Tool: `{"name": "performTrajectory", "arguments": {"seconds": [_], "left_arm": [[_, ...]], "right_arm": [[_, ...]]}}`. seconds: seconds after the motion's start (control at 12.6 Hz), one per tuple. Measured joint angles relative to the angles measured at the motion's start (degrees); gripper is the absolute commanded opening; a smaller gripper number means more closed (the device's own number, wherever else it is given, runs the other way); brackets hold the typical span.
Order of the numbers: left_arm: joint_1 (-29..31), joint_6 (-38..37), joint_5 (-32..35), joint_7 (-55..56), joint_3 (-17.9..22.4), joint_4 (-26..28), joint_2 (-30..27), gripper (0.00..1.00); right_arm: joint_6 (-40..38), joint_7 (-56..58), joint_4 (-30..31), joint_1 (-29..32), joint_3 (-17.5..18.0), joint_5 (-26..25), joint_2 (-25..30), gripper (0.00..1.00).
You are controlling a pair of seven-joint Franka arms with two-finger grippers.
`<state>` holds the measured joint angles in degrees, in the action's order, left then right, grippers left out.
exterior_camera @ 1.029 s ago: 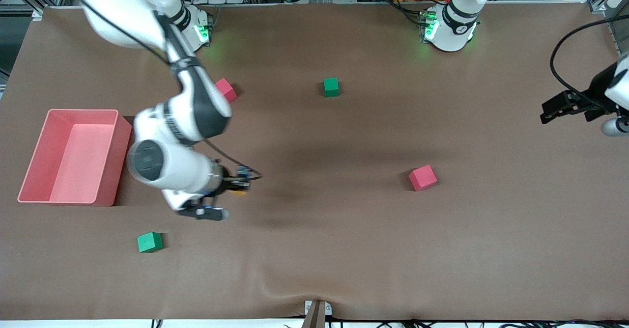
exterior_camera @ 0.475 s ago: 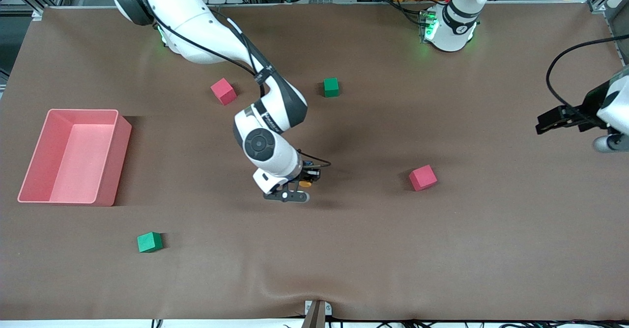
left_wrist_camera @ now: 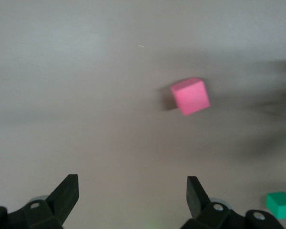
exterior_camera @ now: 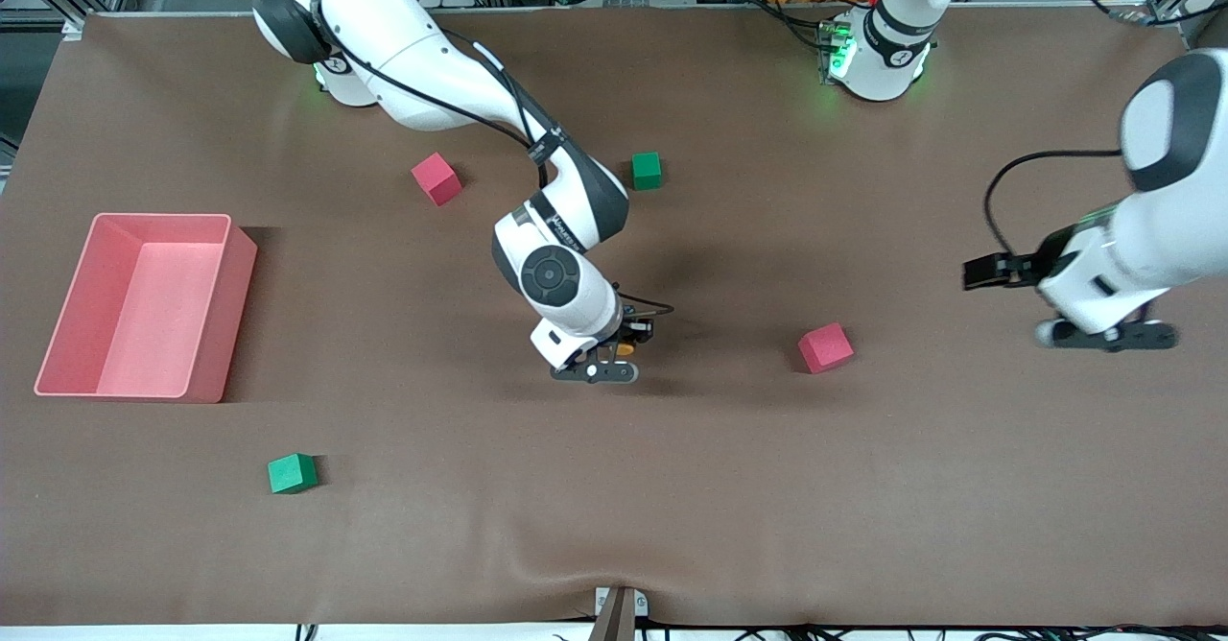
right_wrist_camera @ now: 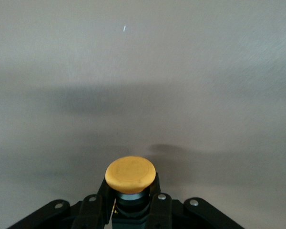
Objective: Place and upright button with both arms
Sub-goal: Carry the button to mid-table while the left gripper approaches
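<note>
Front view – right gripper (exterior_camera: 625, 339): we see it over the middle of the table (exterior_camera: 672, 487), its fingers pinched on the button (exterior_camera: 625, 346), whose orange cap peeks out from the jaws.
Front view – left gripper (exterior_camera: 988, 272): we find it in the air near the edge at the left arm's end of the table; from here we cannot tell its finger spread.
Front view – desk items: we count a pink bin (exterior_camera: 144, 307) by the edge at the right arm's end, two red cubes (exterior_camera: 825, 347) (exterior_camera: 436, 178) and two green cubes (exterior_camera: 292, 473) (exterior_camera: 647, 170).
Left wrist view – fingers (left_wrist_camera: 67, 192): we see them spread wide with nothing between them, a red cube (left_wrist_camera: 190, 96) on the table below.
Right wrist view – button (right_wrist_camera: 130, 175): we see it clamped between the fingertips (right_wrist_camera: 159, 206), round orange cap pointing outward, above bare table.
</note>
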<state>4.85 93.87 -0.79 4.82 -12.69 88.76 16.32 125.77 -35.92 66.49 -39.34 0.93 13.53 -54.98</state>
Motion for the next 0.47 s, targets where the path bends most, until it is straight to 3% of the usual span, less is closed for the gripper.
{"name": "performTrajectory", "arguments": {"seconds": [0.16, 0.32, 0.4, 0.47], "left_arm": [[-1.8, 0.1, -2.3, 0.0, 0.0, 0.0, 2.2, 1.0], [-3.2, 0.2, -5.2, 0.0, 0.0, 0.0, 4.3, 1.0], [-3.5, 0.5, -7.8, 0.0, 0.0, 0.0, 5.3, 1.0], [-3.8, 0.7, -10.5, 0.1, 0.0, 0.0, 6.4, 1.0]], "right_arm": [[0.6, -1.8, 0.0, -1.6, -0.2, 0.0, -1.3, 0.0], [1.4, -2.2, -0.1, -2.4, -0.4, 0.0, -2.1, 0.81], [1.5, -2.3, -0.1, -2.4, -0.5, 0.0, -2.2, 1.0], [1.5, -2.3, -0.1, -2.4, -0.6, -0.4, -2.3, 1.0]]}}
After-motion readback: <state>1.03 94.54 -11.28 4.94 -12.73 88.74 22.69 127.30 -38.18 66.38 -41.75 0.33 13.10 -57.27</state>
